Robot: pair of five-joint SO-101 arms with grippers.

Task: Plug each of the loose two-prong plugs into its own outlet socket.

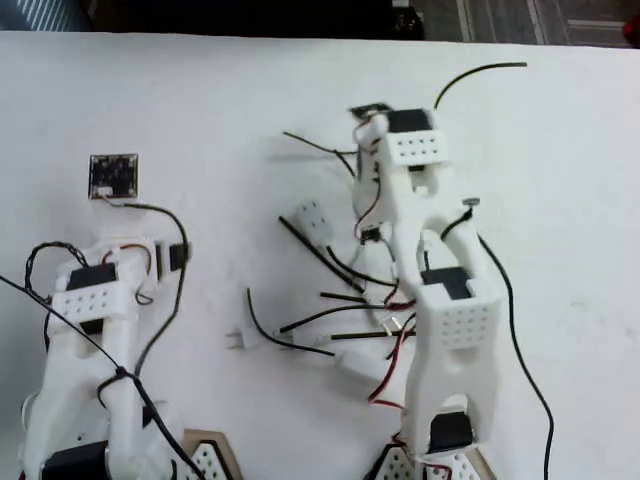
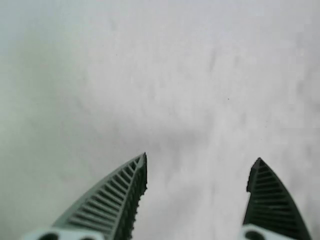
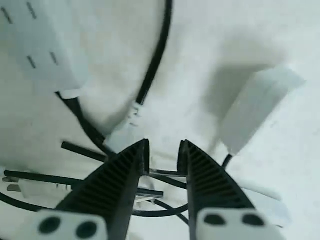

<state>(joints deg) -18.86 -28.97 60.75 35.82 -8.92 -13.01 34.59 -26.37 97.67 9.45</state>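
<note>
A white outlet block [image 1: 312, 220] with several slot sockets lies mid-table; it also appears in the right wrist view [image 3: 42, 45]. A small white two-prong plug [image 1: 238, 340] on a black cable lies to its front left. Another white plug [image 3: 125, 132] lies just beyond my right gripper [image 3: 162, 150], whose fingers stand a narrow gap apart over crossing black cables [image 3: 150, 175], gripping nothing that I can see. A white block-shaped piece [image 3: 255, 107] with a black lead lies beside it. My left gripper [image 2: 200, 172] is wide open over bare white table.
Loose black cables [image 1: 330, 300] spread between the outlet and the right arm [image 1: 455, 330]. A small dark circuit board [image 1: 113, 175] lies at the back left, wired toward the left arm [image 1: 90, 300]. A long black wire [image 1: 520, 330] runs along the right arm's side.
</note>
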